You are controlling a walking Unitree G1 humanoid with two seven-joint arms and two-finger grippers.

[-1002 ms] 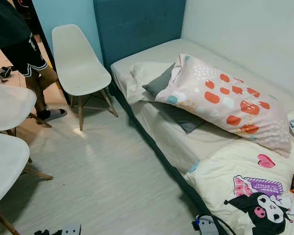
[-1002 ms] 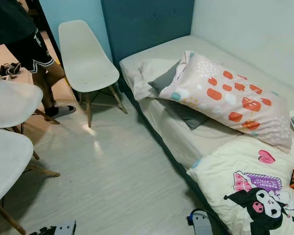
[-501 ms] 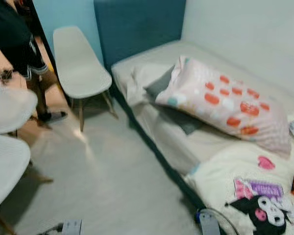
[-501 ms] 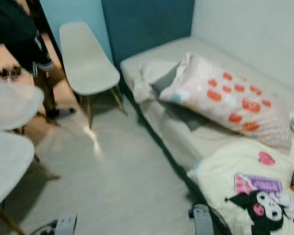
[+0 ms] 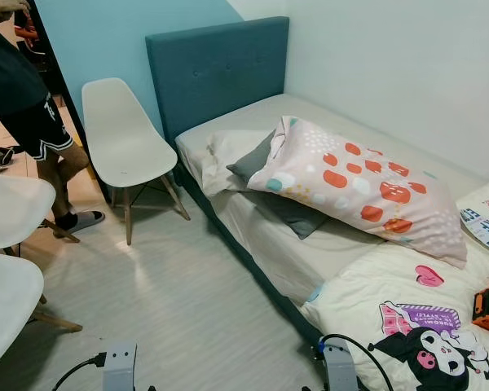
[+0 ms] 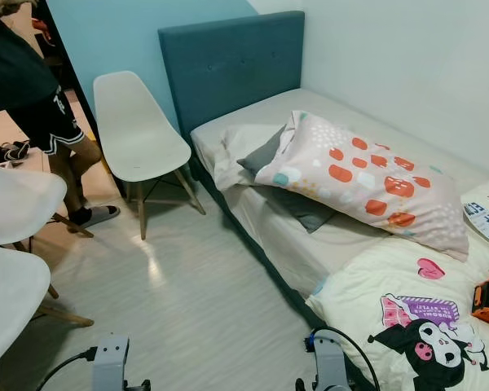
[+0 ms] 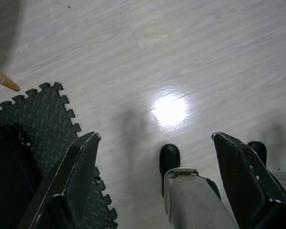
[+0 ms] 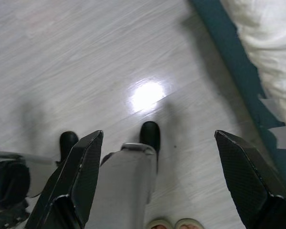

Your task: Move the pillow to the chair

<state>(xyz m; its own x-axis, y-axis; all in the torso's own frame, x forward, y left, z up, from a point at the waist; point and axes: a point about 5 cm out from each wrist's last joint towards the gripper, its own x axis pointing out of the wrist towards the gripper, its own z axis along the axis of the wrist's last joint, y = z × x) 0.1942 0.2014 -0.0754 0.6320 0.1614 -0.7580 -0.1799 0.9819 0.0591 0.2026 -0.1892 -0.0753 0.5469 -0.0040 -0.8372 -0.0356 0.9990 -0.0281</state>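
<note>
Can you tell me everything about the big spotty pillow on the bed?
The pillow is long and plump, in a pale pink fabric case dotted with red-orange, mint and white spots. It lies slantwise across the bed, its far end propped on a grey cushion and a white pillow, its near end reaching a cream cartoon blanket. Nothing grips it.

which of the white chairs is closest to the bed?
The upright chair beside the blue headboard; the other two chairs stand across the floor, cut off at the picture's edge.
</note>
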